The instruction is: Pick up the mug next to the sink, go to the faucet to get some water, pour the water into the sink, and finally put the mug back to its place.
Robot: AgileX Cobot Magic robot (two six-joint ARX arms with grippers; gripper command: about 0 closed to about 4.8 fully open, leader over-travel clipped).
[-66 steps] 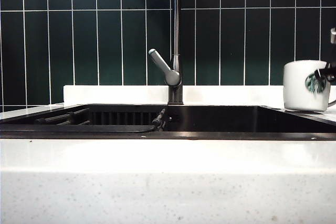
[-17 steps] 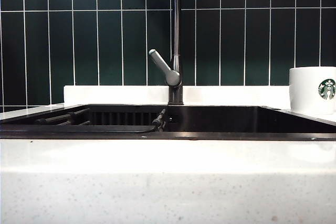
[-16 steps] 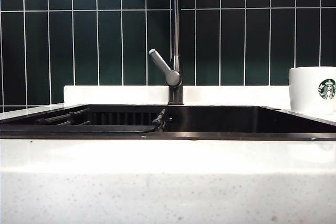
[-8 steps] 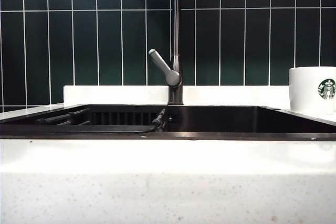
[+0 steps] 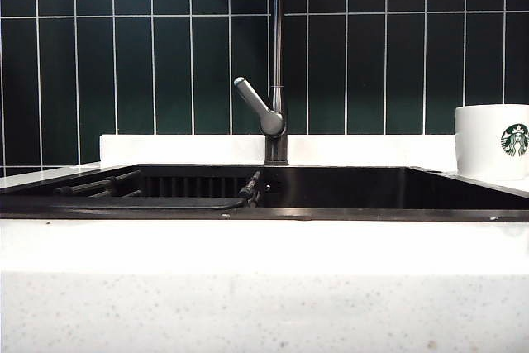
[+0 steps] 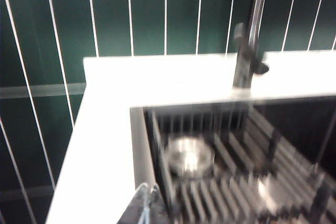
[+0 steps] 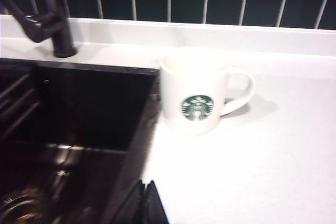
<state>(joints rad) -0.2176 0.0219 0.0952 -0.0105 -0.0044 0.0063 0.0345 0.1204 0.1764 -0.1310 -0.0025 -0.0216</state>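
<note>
We see the mug [image 5: 493, 141] standing upright on the white counter [image 5: 264, 245] just beside the right edge of the sink [image 5: 347, 189], its green logo facing the camera and nothing touching it. The faucet [image 5: 277, 64] rises behind the basin, its lever angled out. Our left gripper [image 6: 147, 195] hangs over the sink's other corner, fingers pressed together and empty. Our right gripper [image 7: 145, 195] hovers near the mug, apart from it, likewise pressed together.
</note>
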